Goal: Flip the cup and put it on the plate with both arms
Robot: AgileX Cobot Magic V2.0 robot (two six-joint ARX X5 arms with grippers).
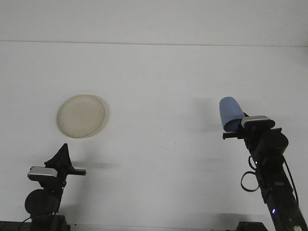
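Blue plastic cup (229, 113), smooth-sided and rounded at its closed end, held aloft at the right side of the front view, above the white tabletop (159, 82). Closed end pointing up and slightly left, open end down toward the right claw (234, 129). Gripped at its lower part by that right claw, black fingers clamped onto the rim region just below the blue body. Faint shadow of the cup cast on the tabletop just left of it. Right arm (272, 168) rising from the bottom right corner, dark and jointed, with a grey camera block near the wrist and a looped cable beside it.

Round cream-coloured plate (81, 116) lying flat on the tabletop at the left side, well apart from the cup, bare and with a shallow raised rim.

Left claw (61, 159) low at the bottom left, below the plate and not touching it. Dark triangular fingers pointing up, holding nothing; open or closed, cannot tell from this angle. Grey camera block and round black joint just beneath it.
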